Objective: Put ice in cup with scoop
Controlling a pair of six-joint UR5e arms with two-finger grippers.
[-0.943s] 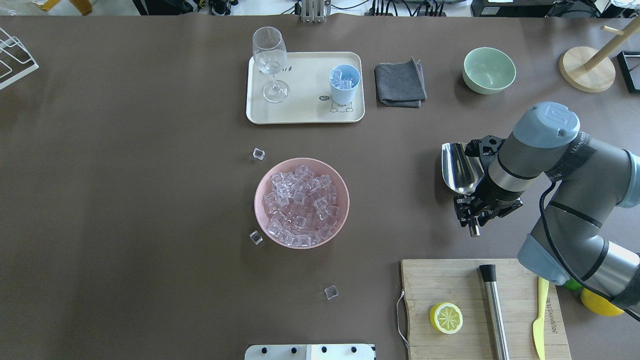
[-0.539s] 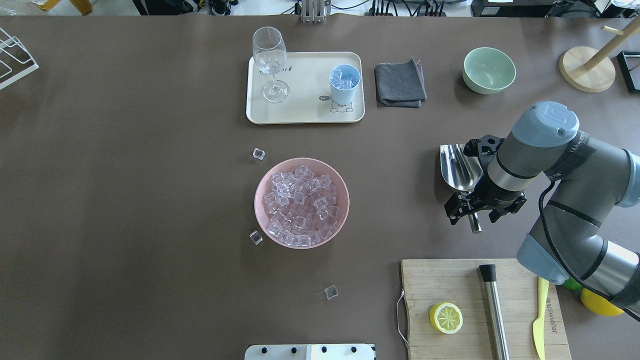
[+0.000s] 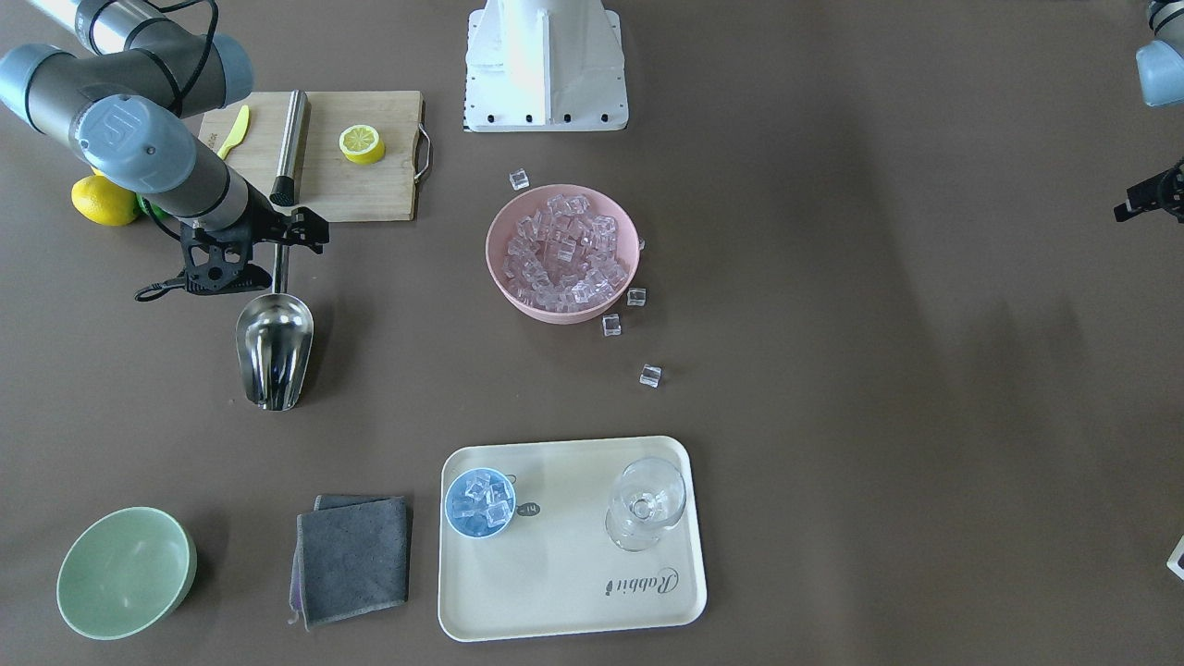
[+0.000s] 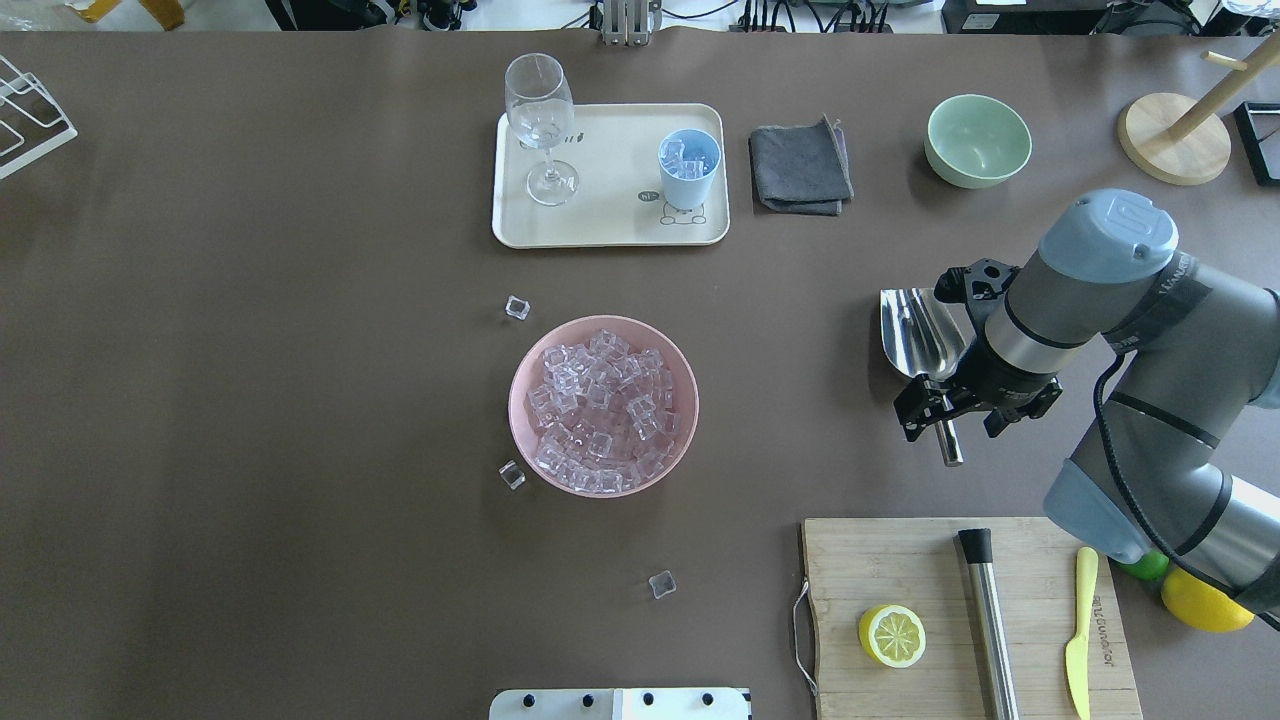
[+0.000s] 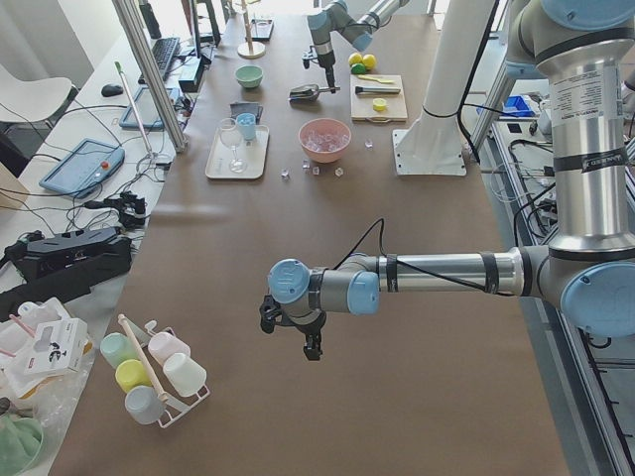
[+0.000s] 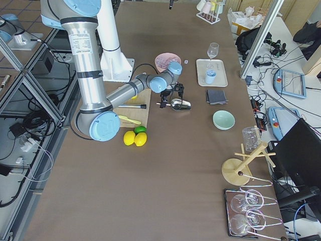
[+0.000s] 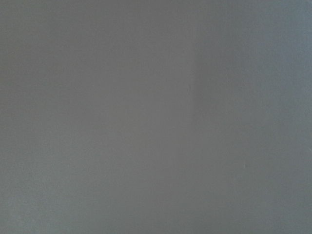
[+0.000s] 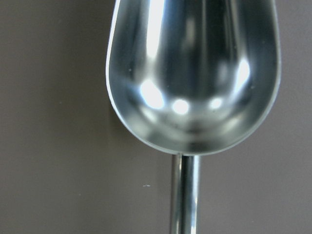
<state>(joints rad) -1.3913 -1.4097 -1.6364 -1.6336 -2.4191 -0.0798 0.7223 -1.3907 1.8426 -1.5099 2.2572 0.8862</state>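
The steel scoop (image 4: pixel 921 336) lies empty on the table at the right, handle toward me; it also shows in the front view (image 3: pixel 274 350) and the right wrist view (image 8: pixel 192 73). My right gripper (image 4: pixel 958 416) is open, its fingers astride the scoop's handle and not clamping it. The light-blue cup (image 4: pixel 689 166) stands on the cream tray (image 4: pixel 610 225) with several ice cubes in it. More ice (image 4: pixel 600 408) fills the pink bowl (image 4: pixel 524 420). My left gripper (image 3: pixel 1150 195) shows only partly at the front view's edge; I cannot tell its state.
Loose ice cubes (image 4: pixel 517 307) (image 4: pixel 512 475) (image 4: pixel 662 584) lie around the bowl. A stemmed glass (image 4: pixel 541 120) shares the tray. A grey cloth (image 4: pixel 800 165) and green bowl (image 4: pixel 977 140) sit behind. A cutting board (image 4: pixel 900 560) holds a lemon half, steel rod and yellow knife.
My right gripper has opened off the scoop's handle and the wrist has shifted slightly right. The scoop stays lying on the table.
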